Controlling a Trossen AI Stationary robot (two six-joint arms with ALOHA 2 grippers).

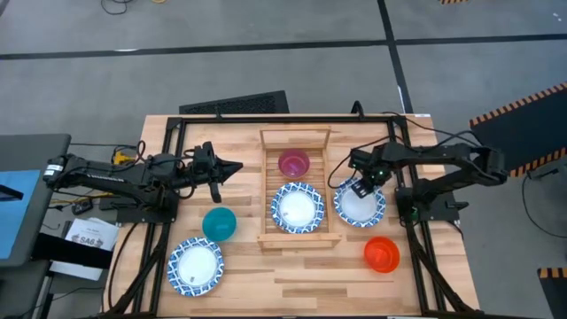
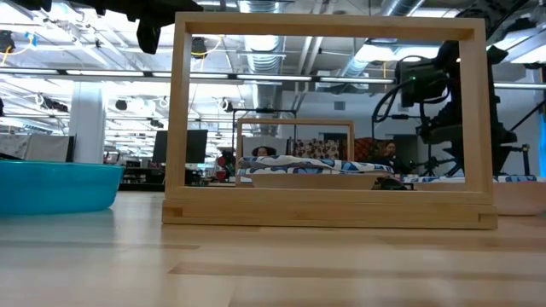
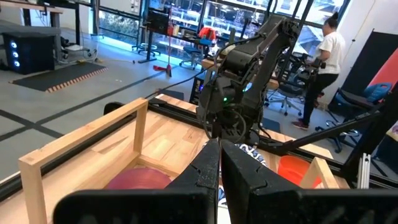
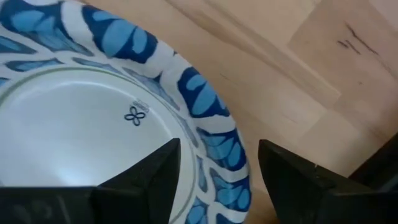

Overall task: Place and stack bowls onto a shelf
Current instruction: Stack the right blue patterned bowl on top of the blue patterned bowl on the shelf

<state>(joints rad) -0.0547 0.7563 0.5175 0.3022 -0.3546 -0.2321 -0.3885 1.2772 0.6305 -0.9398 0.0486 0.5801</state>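
The light-wood shelf (image 1: pixel 266 190) lies at the table's middle. In it rest a purple bowl (image 1: pixel 293 163) at the far end and a white bowl with a blue rim (image 1: pixel 297 208) nearer. A second white-and-blue bowl (image 1: pixel 361 211) rests on the table right of the shelf. My right gripper (image 1: pixel 361 184) is open over its far rim. In the right wrist view (image 4: pixel 217 155) one finger stands inside the rim (image 4: pixel 233 155) and one outside, with gaps showing. My left gripper (image 1: pixel 237 166) is shut and empty, held left of the shelf. No yellow bowl is in view.
A teal bowl (image 1: pixel 219 223) and a third white-and-blue bowl (image 1: pixel 195 265) sit on the table left of the shelf. An orange-red bowl (image 1: pixel 382 254) sits at the near right. A black frame (image 1: pixel 283 119) runs along the table's far edge and sides.
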